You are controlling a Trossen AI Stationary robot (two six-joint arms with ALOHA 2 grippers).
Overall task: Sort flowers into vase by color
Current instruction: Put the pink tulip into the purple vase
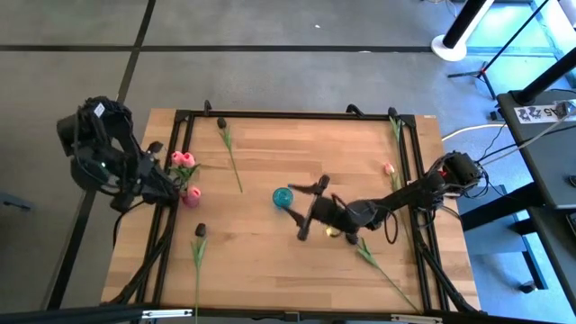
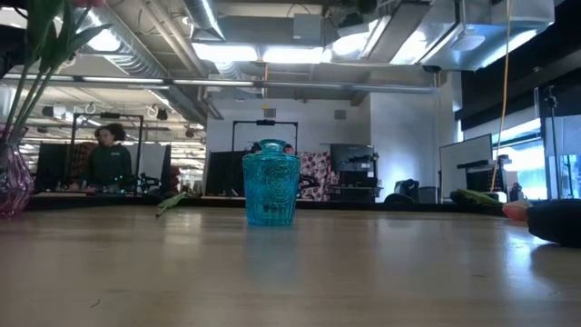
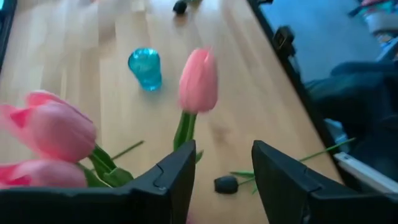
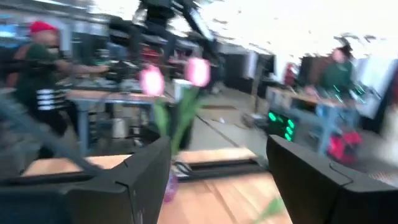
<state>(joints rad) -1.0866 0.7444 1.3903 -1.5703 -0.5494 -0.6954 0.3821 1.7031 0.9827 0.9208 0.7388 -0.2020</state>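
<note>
A pink vase (image 1: 191, 195) near the table's left edge holds pink tulips (image 1: 183, 159); they also show in the left wrist view (image 3: 198, 79). My left gripper (image 3: 222, 171) is open just above them, by the vase (image 1: 173, 187). A teal vase (image 1: 283, 196) stands mid-table and shows empty in the low view (image 2: 270, 183). My right gripper (image 1: 304, 210) is open and empty just right of it. Two dark tulips (image 1: 221, 122) (image 1: 200, 231) lie on the table's left half. A pink tulip (image 1: 389, 168) and a green stem (image 1: 382, 270) lie on the right.
A black frame (image 1: 297, 114) runs along the table's far, left and right sides. Another green stem (image 1: 396, 128) lies at the far right corner. People stand at tables in the room beyond (image 2: 109, 156). Bare wood lies between the teal vase and the near edge.
</note>
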